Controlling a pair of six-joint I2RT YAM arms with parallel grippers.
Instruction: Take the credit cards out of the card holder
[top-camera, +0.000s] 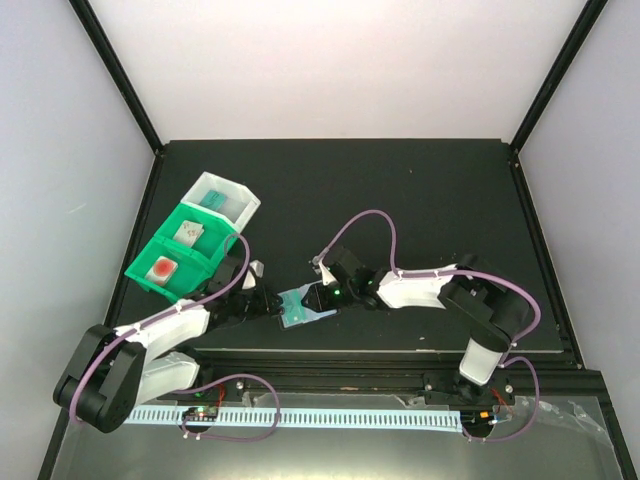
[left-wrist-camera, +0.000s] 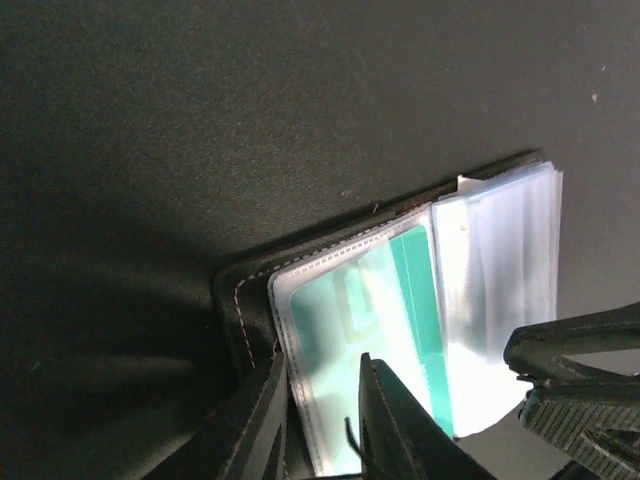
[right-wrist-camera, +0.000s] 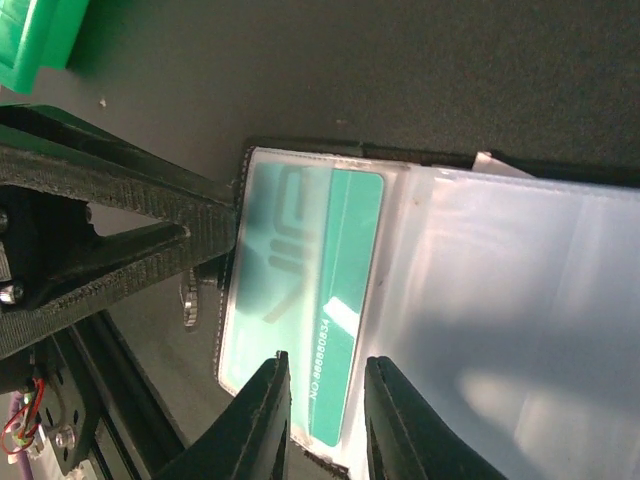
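Seen from above, the card holder (top-camera: 300, 308) lies open on the tabletop (top-camera: 420, 200) between the two arms, near the green bin (top-camera: 205, 260) (a red-marked card (top-camera: 163, 268) sits inside it). The wrist views show the teal card (right-wrist-camera: 310, 290) tucked in a clear pocket. The left gripper (left-wrist-camera: 322, 358) is closing on the card holder's black edge. The right gripper (right-wrist-camera: 325, 358) straddles the teal card's end, and I cannot tell whether it pinches anything.

We see a black table (top-camera: 420, 200); green and white bins (top-camera: 205, 262) sit on it at left, the card holder (top-camera: 300, 308) lower centre, where we cannot tell whether it rests flat.
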